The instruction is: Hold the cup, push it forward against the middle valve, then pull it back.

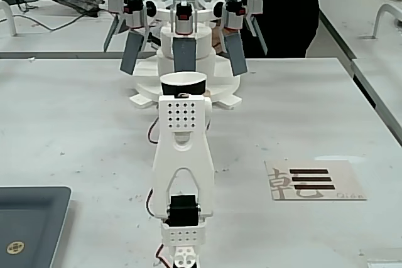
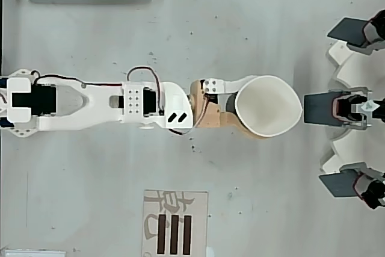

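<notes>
— While we look down from the overhead view, we find the cup (image 2: 267, 106) at the far end of the arm (image 2: 90, 100), its mouth squeezed a little out of round. What do we make of the gripper (image 2: 240, 105)?

— We see its fingers (image 2: 231, 84) wrapped along the cup's near side, one above and one below in that view, pressing the wall. So we call it closed around the cup and holding it.

— And the cup against the middle valve (image 2: 322, 108)?

— From overhead, we see the cup's far rim just short of the dark paddle, a thin strip of counter (image 2: 240, 209) showing between them. We cannot say they touch.

— From the fixed view we see the cup (image 1: 183, 83) just above the white perforated plate (image 1: 183, 114) of the arm, with the gripper itself hidden behind that plate.

— Yes, and the grey paddle of the middle valve (image 1: 184, 54) stands straight behind the cup, face-on, its lower edge meeting the cup's rim in the picture. Depth we cannot judge there.

— The slanted paddles (image 1: 131, 53) lean outward on both sides, well clear of the cup.

— We also see a printed card (image 1: 314, 180) lying flat on the counter, off to the right in the fixed view, and a dark tray (image 1: 31, 224) at the lower left.
</notes>
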Available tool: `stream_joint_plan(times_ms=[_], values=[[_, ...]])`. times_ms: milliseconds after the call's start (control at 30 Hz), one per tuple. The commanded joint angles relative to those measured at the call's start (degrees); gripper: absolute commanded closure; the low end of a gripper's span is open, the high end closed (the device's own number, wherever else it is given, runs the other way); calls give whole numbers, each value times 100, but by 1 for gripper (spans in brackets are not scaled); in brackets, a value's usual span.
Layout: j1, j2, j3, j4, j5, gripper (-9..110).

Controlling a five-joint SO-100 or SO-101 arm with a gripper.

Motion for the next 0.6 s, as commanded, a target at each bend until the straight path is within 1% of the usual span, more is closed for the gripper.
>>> stream_joint_plan(times_ms=[0, 567], values=[[44, 325, -97, -308, -44, 98], [44, 308, -185, -299, -44, 98]])
